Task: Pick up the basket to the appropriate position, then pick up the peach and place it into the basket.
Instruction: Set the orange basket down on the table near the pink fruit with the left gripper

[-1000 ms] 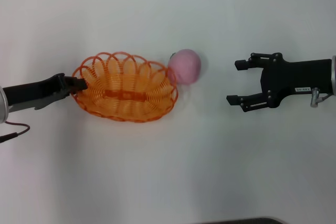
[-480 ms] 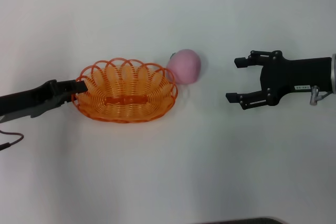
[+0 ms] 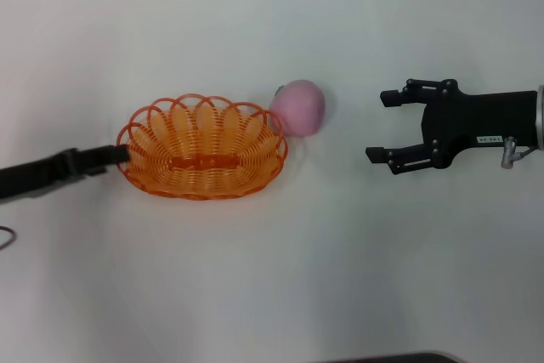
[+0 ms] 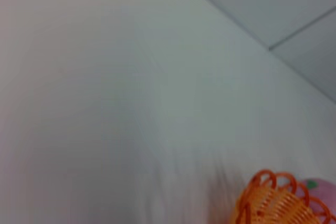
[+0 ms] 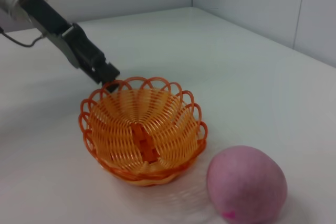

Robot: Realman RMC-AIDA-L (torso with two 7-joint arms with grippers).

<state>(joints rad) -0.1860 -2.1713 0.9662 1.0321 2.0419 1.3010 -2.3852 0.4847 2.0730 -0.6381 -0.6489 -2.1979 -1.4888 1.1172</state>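
Head view: shallow orange looped-wire basket point(image 3: 202, 148), scalloped rim; left pincer point(image 3: 121, 154) state unclear; right pincer point(image 3: 387, 127) spread, ungrasping

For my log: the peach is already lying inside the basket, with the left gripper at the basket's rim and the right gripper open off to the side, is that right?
Not quite: the head view shows the peach on the table against the basket, outside its rim. The left gripper and open right gripper are as described.

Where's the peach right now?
In the head view the peach sits on the table just outside the basket, at its far right rim, between the basket and the open right gripper.
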